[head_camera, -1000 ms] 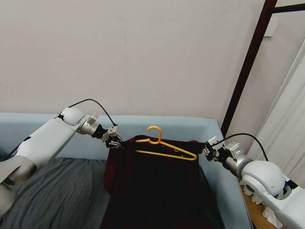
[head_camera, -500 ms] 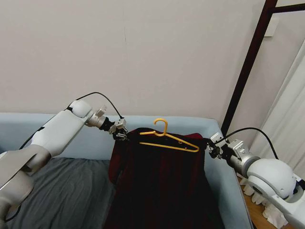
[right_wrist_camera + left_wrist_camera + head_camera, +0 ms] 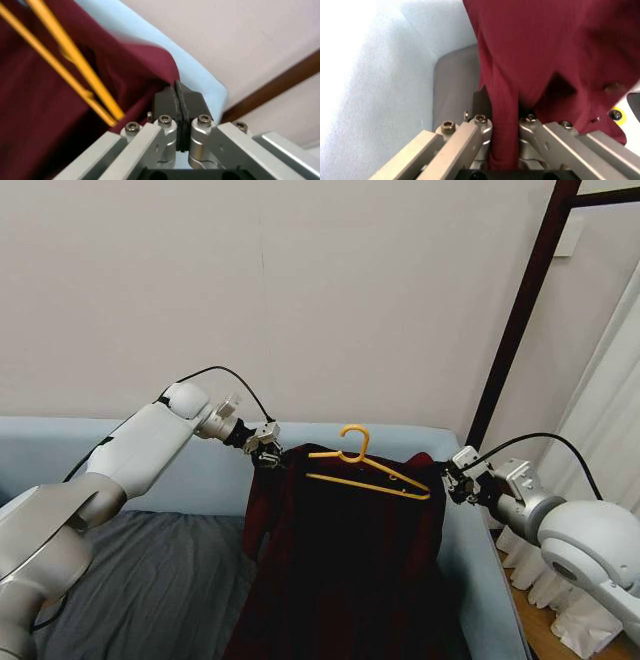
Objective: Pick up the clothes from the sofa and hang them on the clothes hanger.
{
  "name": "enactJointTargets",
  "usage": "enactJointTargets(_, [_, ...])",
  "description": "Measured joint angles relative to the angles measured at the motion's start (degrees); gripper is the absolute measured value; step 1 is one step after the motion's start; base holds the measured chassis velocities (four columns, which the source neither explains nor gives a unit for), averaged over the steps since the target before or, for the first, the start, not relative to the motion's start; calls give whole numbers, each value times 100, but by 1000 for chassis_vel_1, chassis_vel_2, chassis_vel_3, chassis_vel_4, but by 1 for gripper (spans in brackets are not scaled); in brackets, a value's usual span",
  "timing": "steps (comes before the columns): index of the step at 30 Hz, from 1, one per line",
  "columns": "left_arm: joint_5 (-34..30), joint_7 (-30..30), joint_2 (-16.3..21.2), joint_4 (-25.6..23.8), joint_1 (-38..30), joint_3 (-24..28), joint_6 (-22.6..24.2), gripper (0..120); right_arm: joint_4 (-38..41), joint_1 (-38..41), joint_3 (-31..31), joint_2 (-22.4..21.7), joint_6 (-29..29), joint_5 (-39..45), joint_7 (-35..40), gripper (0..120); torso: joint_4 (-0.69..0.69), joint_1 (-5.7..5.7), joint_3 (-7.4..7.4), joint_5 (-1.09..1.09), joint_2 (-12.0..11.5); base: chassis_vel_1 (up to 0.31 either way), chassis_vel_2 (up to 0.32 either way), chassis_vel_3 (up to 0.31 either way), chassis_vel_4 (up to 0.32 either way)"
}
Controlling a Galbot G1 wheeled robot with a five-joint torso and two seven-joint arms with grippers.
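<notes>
Head view: our left end effector [image 3: 268, 454], nine o'clock, and right end effector [image 3: 452, 483], three o'clock, both clamp the garment [image 3: 340, 570]; we should lift evenly, lest the hanger [image 3: 366, 470] slip.

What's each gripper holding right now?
Left gripper: closed on the garment.
Right gripper: closed on the garment's other edge.

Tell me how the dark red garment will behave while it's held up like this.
Probably floppy: the garment sags between the left gripper and right gripper and bunches in folds. Likely light, since two fingertip pinches carry it. The yellow hanger rests tilted against it and might slip.
</notes>
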Motion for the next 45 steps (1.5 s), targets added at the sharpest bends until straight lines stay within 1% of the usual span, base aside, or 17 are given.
enactJointTargets(7, [-12, -25, -4, 55, -53, 51, -50, 1, -117, 216, -1, -212, 19, 119, -119, 0, -1, 0, 0, 0, 0, 0, 0, 0, 0])
enactJointTargets(13, [-1, -176, -101, 161, -77, 56, -52, 1, 22, 256, -27, -193, 116, 21, -113, 0, 0, 0, 0, 0, 0, 0, 0, 0, 0])
enactJointTargets(14, [-7, -215, -126, 175, -87, 56, -51, 1, 41, 241, -37, -184, 181, -79, -134, 0, 0, 0, 0, 0, 0, 0, 0, 0, 0])
enactJointTargets(18, [-61, -384, -276, 275, -147, 48, -14, 1, 50, 113, -80, -157, 595, -916, -377, 0, -2, 0, 0, 0, 0, 0, 0, 0, 0])
enactJointTargets(24, [-15, -495, -464, 467, -175, 48, -8, 1, 191, 93, -106, -103, 622, -1060, -393, 0, 0, 0, 0, 0, 0, 0, 0, 0, 0])
enactJointTargets(26, [-40, -573, -580, 550, -174, 24, -8, 1, 298, 92, -144, -29, 608, -806, -305, 0, 0, 0, 0, 0, 0, 0, 0, 0, 0])
enactJointTargets(28, [-140, -651, -688, 593, -139, -32, 0, 1, 374, 84, -195, 104, 608, -373, -52, 0, -1, 0, 0, 1, 0, 0, 0, 0, 0])
enactJointTargets(29, [-140, -651, -688, 593, -139, -32, 0, 1, 374, 84, -195, 104, 608, -373, -52, 0, -1, 0, 0, 1, 0, 0, 0, 0, 0])
enactJointTargets(32, [-484, -753, -771, 558, -63, -75, 125, 1, 380, 66, -253, 281, 679, 314, 442, 0, -1, 0, 0, 0, 0, 0, 0, 0, 0])
enactJointTargets(33, [-625, -765, -783, 529, -41, -83, 167, 1, 356, 61, -269, 325, 716, 473, 582, 0, -1, 0, 0, 0, 0, 0, 0, 0, 0])
enactJointTargets(34, [-625, -765, -783, 529, -41, -83, 167, 1, 356, 61, -269, 325, 716, 473, 582, 0, -1, 0, 0, 0, 0, 0, 0, 0, 0])
enactJointTargets(36, [-850, -765, -786, 457, -3, -89, 249, 1, 240, 52, -297, 413, 783, 829, 893, 0, -1, 0, 0, 0, 0, 0, 0, 0, 0])
enactJointTargets(39, [-933, -699, -778, 374, 21, -90, 270, 1, 120, 83, -313, 475, 773, 1364, 1362, 0, -1, 0, 0, 1, 0, 0, 0, 0, 0])
enactJointTargets(40, [-933, -699, -778, 374, 21, -90, 270, 1, 120, 83, -313, 475, 773, 1364, 1362, 0, -1, 0, 0, 1, 0, 0, 0, 0, 0])
enactJointTargets(42, [-963, -693, -755, 294, 28, -92, 274, 1, 113, 204, -301, 489, 713, 1958, 1732, 0, -1, 0, 0, 1, 0, 0, 0, 0, 0])
enactJointTargets(44, [-996, -697, -700, 175, 39, -93, 281, 1, 197, 447, -255, 495, 567, 2839, 2159, 0, -2, 0, 0, 0, 0, 0, 0, 0, 0])
enactJointTargets(45, [-996, -697, -700, 175, 39, -93, 281, 1, 197, 447, -255, 495, 567, 2839, 2159, 0, -2, 0, 0, 0, 0, 0, 0, 0, 0])
